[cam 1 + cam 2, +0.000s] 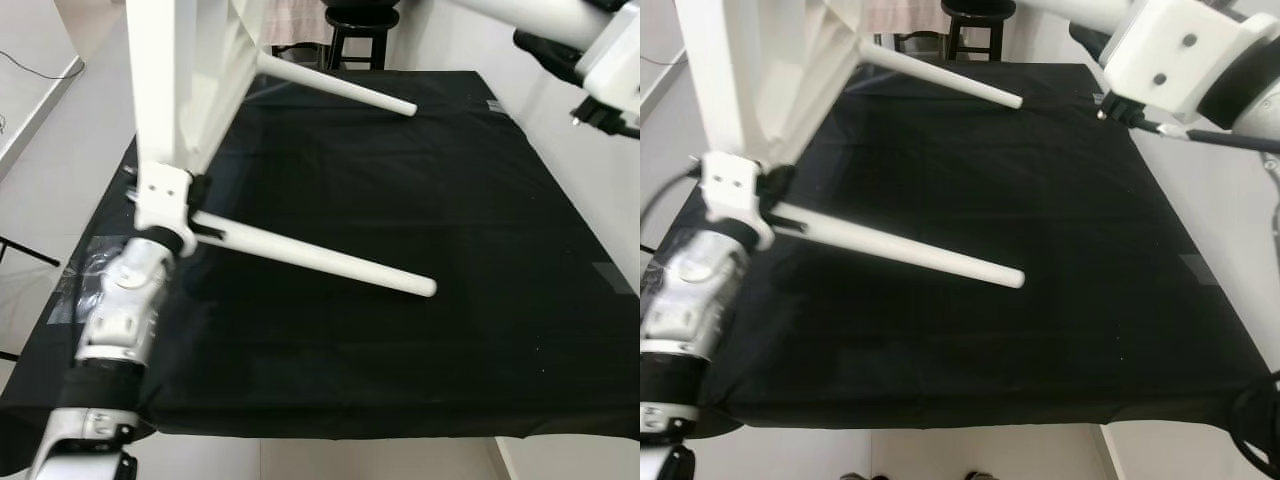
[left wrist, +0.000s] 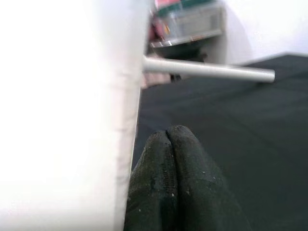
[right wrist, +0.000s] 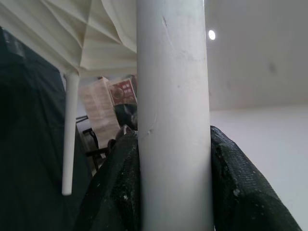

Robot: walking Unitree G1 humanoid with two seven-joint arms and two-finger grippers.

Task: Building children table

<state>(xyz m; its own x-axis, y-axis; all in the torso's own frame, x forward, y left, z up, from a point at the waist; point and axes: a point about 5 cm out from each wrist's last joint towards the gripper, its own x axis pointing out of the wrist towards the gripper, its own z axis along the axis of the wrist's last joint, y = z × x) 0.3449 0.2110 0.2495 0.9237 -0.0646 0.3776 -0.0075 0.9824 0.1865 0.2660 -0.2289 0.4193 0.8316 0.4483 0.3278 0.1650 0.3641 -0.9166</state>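
A white children's table (image 1: 185, 80) is tipped on its side over the black-covered work table (image 1: 450, 190). Two of its round white legs stick out to the right, a near leg (image 1: 320, 258) and a far leg (image 1: 340, 86). My left gripper (image 2: 168, 139) is shut with nothing between its fingers. It rests right beside the white tabletop panel (image 2: 62, 115), close to where the near leg starts (image 1: 200, 222). My right arm (image 1: 1180, 55) reaches in from the upper right. My right gripper (image 3: 173, 144) is shut on another white leg (image 3: 173, 72), a black finger on each side.
A black stool (image 1: 360, 25) stands behind the far edge of the work table. Pale floor (image 1: 60, 150) runs along the left side, with a cable there. Clear tape (image 1: 95, 265) holds the cloth's left edge. A shelf with a grey box (image 2: 192, 21) is in the background.
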